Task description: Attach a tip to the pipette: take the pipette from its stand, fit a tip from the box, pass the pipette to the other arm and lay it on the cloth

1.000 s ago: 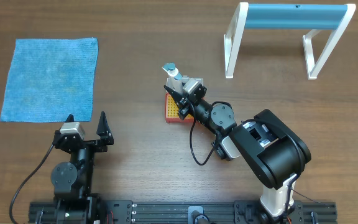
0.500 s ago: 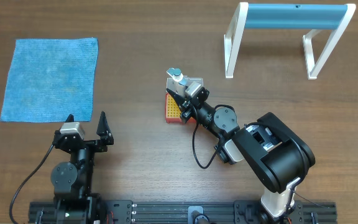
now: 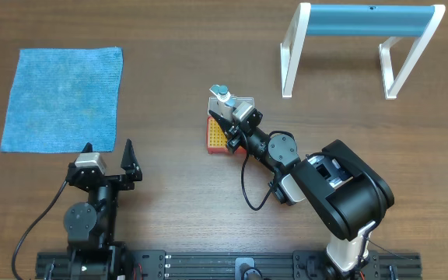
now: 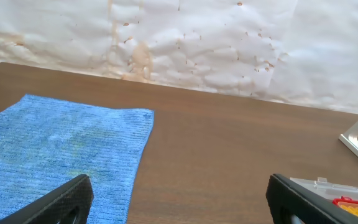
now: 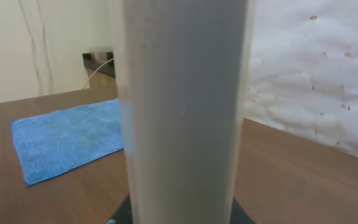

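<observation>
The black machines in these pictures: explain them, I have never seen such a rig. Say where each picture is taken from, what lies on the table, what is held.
They are two robot arms, each ending in a two-finger gripper. One picture looks down from above; two come from wrist cameras. On the table lie a blue cloth, a tip box and a white stand with a blue bar. The right gripper holds the pipette near the tip box; the left gripper is open and empty.

Left pincer (image 3: 107, 145) wide apart; right pincer (image 3: 228, 111) clamped.
</observation>
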Controlling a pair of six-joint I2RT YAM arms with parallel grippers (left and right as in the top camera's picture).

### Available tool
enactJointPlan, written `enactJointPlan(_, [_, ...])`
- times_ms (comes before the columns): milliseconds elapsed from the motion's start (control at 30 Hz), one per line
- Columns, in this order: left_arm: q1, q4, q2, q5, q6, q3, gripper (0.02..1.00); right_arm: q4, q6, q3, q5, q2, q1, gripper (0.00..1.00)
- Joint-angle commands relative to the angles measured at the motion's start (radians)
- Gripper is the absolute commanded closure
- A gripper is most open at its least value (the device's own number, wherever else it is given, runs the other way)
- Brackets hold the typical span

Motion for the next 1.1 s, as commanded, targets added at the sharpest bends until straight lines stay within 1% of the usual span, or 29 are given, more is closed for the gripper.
enactJointPlan(33, [0.0, -0.005, -0.006, -0.004, 0.01, -0.002, 0.112, -0.085, 0.014, -0.113, -0.013, 0.179, -0.009, 0.928])
enactJointPlan(200, [0.0, -0.005, -0.006, -0.004, 0.01, -0.002, 0.112, -0.085, 0.014, -0.113, -0.013, 0.118, -0.009, 0.928])
enactJointPlan(333, [0.0, -0.005, -0.006, -0.004, 0.01, -0.002, 0.112, -0.087, -0.051, -0.113, -0.013, 0.019, -0.009, 0.925])
enactJointPlan(533, [0.0, -0.005, -0.006, -0.004, 0.01, -0.002, 0.115, -0.088, -0.053, -0.065, -0.013, -0.103, -0.038, 0.925])
enactJointPlan(800, [0.0, -0.005, -0.006, -0.004, 0.01, -0.002, 0.112, -0.094, -0.052, 0.056, -0.016, -0.113, -0.066, 0.923])
enactJointPlan(867, [0.0, -0.005, -0.006, -0.004, 0.01, -0.002, 0.112, -0.093, -0.052, 0.084, -0.065, -0.116, -0.066, 0.928])
enactJointPlan(900, [0.0, -0.005, -0.006, -0.004, 0.01, -0.002, 0.115, -0.093, -0.052, 0.108, -0.106, -0.126, -0.065, 0.928])
enactJointPlan(1033, [0.0, -0.005, -0.006, -0.004, 0.01, -0.002, 0.11, -0.1, -0.051, 0.143, -0.148, -0.172, -0.059, 0.928])
enactJointPlan(1100, [0.0, -0.005, -0.006, -0.004, 0.01, -0.002, 0.11, -0.15, -0.048, 0.145, -0.195, -0.236, -0.05, 0.928])
